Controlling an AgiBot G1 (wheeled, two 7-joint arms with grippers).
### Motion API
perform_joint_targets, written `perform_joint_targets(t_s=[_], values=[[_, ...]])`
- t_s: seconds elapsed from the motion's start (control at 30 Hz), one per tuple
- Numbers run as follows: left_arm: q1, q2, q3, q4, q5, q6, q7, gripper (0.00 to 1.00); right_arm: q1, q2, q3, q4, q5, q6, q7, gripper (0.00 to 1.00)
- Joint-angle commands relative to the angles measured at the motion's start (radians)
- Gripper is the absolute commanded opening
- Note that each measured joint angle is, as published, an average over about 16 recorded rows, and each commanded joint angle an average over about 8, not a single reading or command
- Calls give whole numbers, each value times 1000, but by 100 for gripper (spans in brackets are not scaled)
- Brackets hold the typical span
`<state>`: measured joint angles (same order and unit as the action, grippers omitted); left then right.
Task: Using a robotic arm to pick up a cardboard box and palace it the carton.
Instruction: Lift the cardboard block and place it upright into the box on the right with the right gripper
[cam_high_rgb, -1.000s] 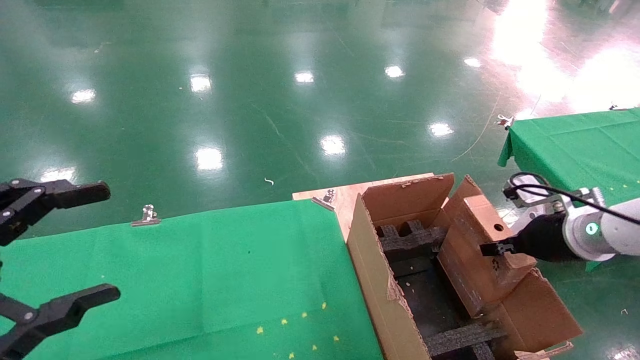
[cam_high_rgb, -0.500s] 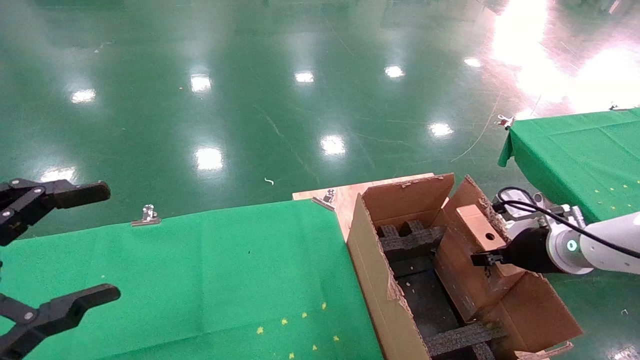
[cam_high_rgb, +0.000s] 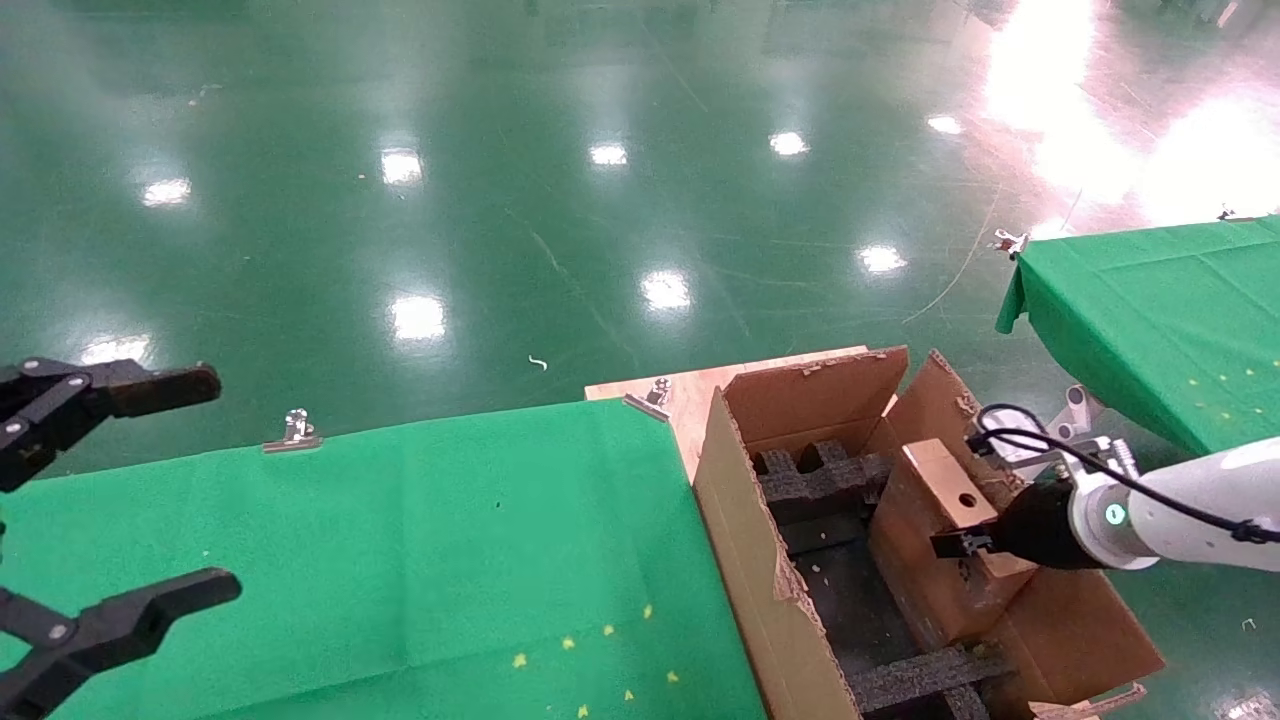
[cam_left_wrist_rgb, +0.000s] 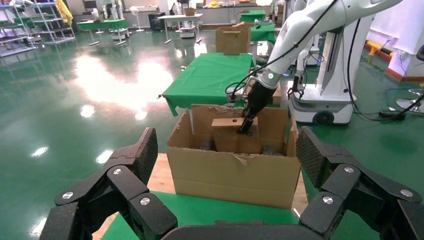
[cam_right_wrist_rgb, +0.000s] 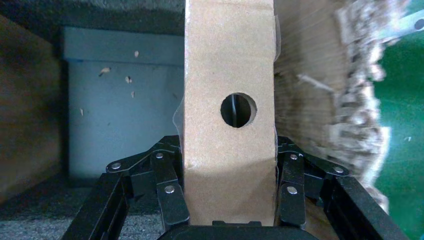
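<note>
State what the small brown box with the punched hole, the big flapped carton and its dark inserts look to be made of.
Small brown box: matte brown cardboard, hole cut clean. Big flapped carton: corrugated cardboard, judging by its ragged, torn flap edges. Dark inserts: likely black foam, coarse and pitted. The right tool grips the box.

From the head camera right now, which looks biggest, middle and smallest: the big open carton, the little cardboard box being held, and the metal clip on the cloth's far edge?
1. The carton, by far the largest.
2. The cardboard box, held in the right gripper inside the carton.
3. The metal clip, tiny, though it also sits farther away.
</note>
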<state>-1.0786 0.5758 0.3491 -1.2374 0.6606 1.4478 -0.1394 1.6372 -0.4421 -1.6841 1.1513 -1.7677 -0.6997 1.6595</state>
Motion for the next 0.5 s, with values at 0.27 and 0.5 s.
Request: perform_joint_targets(t_s=[0.27, 0.5], values=[[0, 0, 0, 0, 0, 0, 0, 100, -48, -64, -9, -105, 51, 16, -43, 0], [0, 0, 0, 0, 0, 0, 0, 100, -76, -111, -9, -188, 100, 10, -90, 0]])
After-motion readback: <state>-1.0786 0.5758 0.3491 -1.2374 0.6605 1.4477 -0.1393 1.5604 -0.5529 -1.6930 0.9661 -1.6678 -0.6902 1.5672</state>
